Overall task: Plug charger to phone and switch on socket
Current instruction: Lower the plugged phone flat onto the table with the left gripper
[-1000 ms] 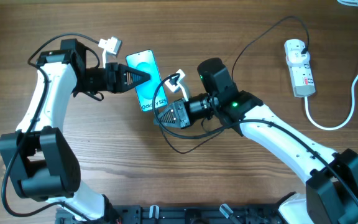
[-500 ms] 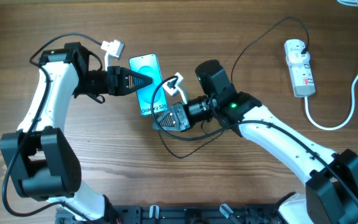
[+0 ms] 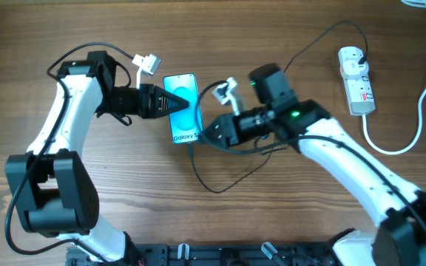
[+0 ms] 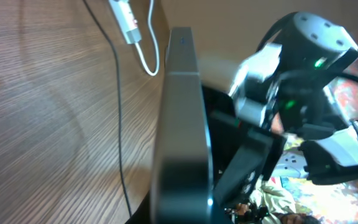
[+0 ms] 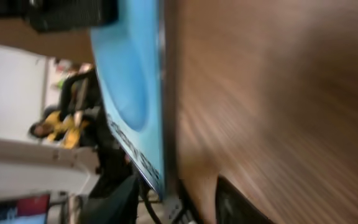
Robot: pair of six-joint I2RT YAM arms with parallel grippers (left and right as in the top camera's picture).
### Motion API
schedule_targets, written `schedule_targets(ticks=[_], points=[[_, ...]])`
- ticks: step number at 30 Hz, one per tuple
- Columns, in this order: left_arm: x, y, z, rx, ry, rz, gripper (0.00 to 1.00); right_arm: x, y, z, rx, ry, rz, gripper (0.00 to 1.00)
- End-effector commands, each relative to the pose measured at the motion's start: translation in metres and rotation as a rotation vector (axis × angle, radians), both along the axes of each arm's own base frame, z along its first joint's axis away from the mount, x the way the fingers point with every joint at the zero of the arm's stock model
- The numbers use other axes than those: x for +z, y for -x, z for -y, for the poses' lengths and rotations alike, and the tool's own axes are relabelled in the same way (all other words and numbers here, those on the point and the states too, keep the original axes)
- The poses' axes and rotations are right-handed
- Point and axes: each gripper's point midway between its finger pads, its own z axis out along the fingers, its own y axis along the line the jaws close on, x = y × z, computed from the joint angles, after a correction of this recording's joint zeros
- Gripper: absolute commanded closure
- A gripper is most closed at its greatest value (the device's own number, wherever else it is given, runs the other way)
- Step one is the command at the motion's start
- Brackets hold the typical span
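Over grained wood table (image 3: 272,222): flat glossy teal phone (image 3: 188,120).

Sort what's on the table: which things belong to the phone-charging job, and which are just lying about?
Job: phone; black charger cable; power strip.
Not the job's: thick white cord trailing from the strip; wooden table.

Phone (image 3: 185,111), charger (image 3: 213,190), socket (image 3: 356,81)
Teal screen up, the phone is pinched at its left edge in my left gripper (image 3: 172,104); the thin black charger meets its bottom edge, curls away below, then runs up to the white socket, lying well apart at far right.
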Motion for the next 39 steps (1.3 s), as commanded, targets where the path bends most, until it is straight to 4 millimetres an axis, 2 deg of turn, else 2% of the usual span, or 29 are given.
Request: schedule_targets(ticks=[1, 4, 7, 10, 13, 16, 20, 26, 32, 39], points=[[-0.014, -0.004, -0.002, 0.027, -0.091, -0.075, 0.96, 0.022, -0.022, 0.032, -0.105, 0.074, 0.159, 0.52], [-0.029, -0.018, 0.008, 0.044, -0.19, -0.074, 0.96, 0.036, -0.025, 0.07, -0.235, 0.162, 0.2, 0.47], [-0.035, -0.031, 0.023, 0.056, -0.219, -0.056, 0.96, 0.049, -0.018, 0.094, -0.31, 0.217, 0.239, 0.42], [-0.045, -0.042, 0.046, 0.03, -0.207, -0.024, 0.96, 0.068, 0.0, 0.111, -0.356, 0.241, 0.295, 0.35], [-0.065, -0.044, 0.061, -0.003, -0.209, -0.044, 0.96, 0.085, 0.013, 0.122, -0.392, 0.243, 0.355, 0.26], [-0.098, -0.046, 0.076, -0.039, -0.215, -0.076, 0.96, 0.097, 0.022, 0.133, -0.433, 0.249, 0.401, 0.2], [-0.135, -0.051, 0.088, -0.055, -0.22, -0.118, 0.96, 0.096, 0.027, 0.135, -0.431, 0.256, 0.388, 0.17], [-0.178, -0.057, 0.09, -0.037, -0.228, -0.195, 0.96, 0.087, 0.033, 0.137, -0.432, 0.279, 0.333, 0.16], [-0.201, -0.054, 0.088, -0.036, -0.246, -0.237, 0.91, 0.087, 0.033, 0.137, -0.432, 0.279, 0.334, 0.14], [-0.22, -0.057, 0.078, 0.014, -0.367, -0.264, 0.85, 0.087, 0.034, 0.137, -0.431, 0.28, 0.331, 0.13]])
